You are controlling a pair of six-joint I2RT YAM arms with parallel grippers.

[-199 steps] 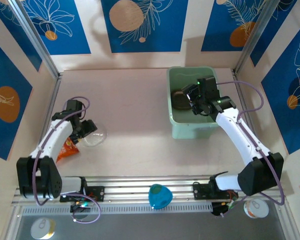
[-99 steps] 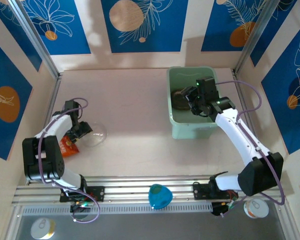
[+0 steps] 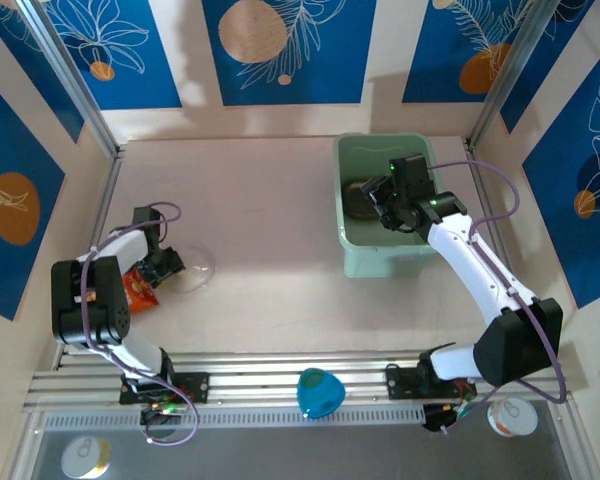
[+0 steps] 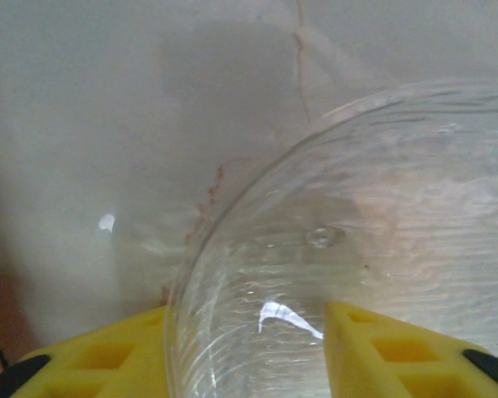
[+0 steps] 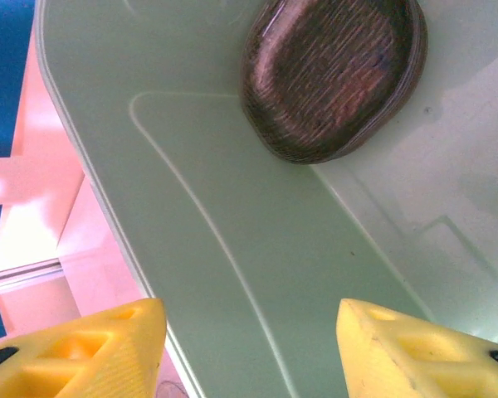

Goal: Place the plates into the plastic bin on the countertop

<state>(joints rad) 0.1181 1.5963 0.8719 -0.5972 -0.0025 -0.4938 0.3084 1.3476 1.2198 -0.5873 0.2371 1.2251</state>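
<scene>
**Left arm and right arm at work.** We see the left arm bent sharply at the elbow, low over the countertop point(image 3: 270, 220). The left gripper point(image 3: 168, 262) point(image 4: 245, 313) stands part-open astride the rim of a clear plate point(image 3: 192, 268) point(image 4: 357, 232), beside an orange packet point(image 3: 138, 290). The right arm reaches forward, and the right gripper point(image 3: 385, 195) point(image 5: 249, 311) is spread and empty above brownish plates point(image 3: 358, 195) point(image 5: 332, 75) inside the plastic bin point(image 3: 380, 262) point(image 5: 191, 166).

My left gripper point(image 4: 245, 319) sits low on a folded arm, fingers parted; my right gripper point(image 5: 249, 315), arm outstretched, is parted too.
</scene>
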